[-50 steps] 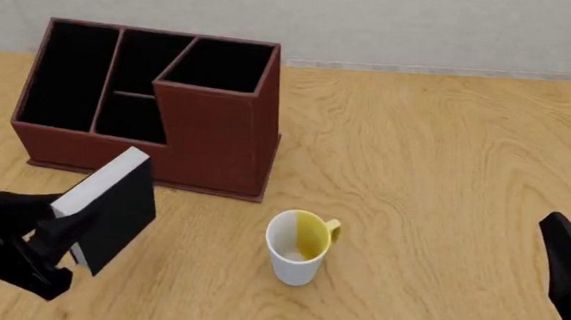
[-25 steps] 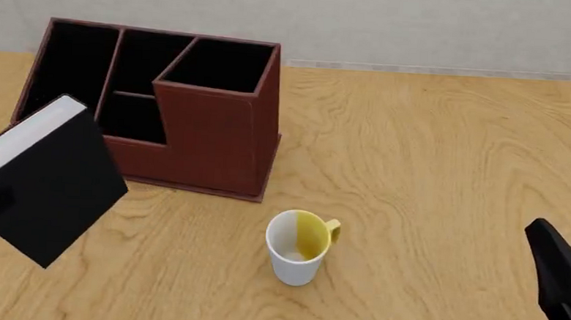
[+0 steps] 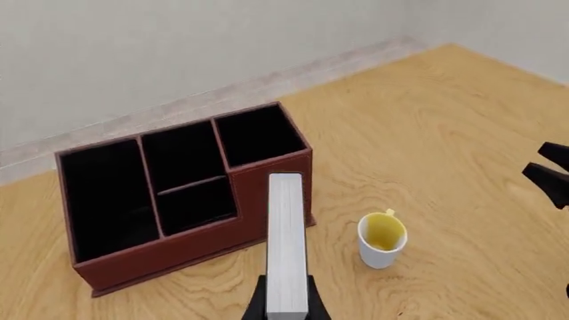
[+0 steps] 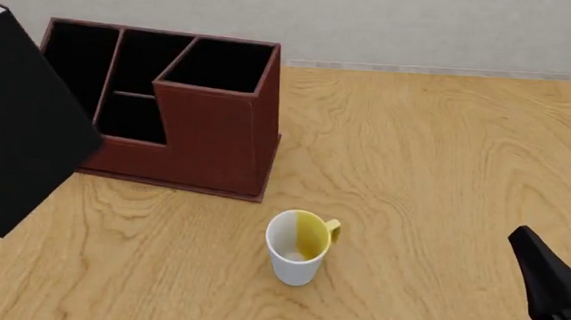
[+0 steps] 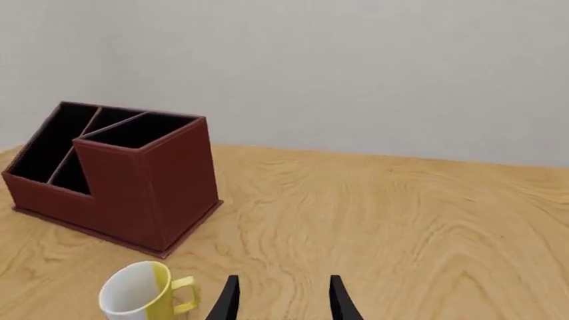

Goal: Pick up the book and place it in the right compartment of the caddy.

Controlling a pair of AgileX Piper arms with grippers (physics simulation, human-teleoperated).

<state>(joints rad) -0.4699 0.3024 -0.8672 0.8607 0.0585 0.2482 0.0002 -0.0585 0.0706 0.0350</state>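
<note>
Your left gripper (image 3: 286,313) is clamped on the book (image 3: 286,243): in the left wrist view its dark fingers (image 3: 258,305) press on both covers at the near end, and the white page edges run away from the camera toward the caddy (image 3: 178,200). In the front view the book (image 4: 19,117) is lifted clear of the table (image 4: 432,153), tilted, with its black cover filling the left edge of the picture and overlapping the caddy's (image 4: 162,102) left end; the left gripper itself is out of that frame. The right compartment (image 4: 222,65), the tall square well at the caddy's right end, holds nothing you can see, and it shows the same way from the left wrist (image 3: 260,135). The book is not over that well in the front view; it sits to the left of it. A white mug (image 4: 297,247) with a yellow inside stands on the table in front of the caddy, apart from it. Your right gripper (image 5: 282,300) hangs with its two fingers spread and nothing between them, low at the right of the front view (image 4: 553,291), well apart from the mug and the caddy.
</note>
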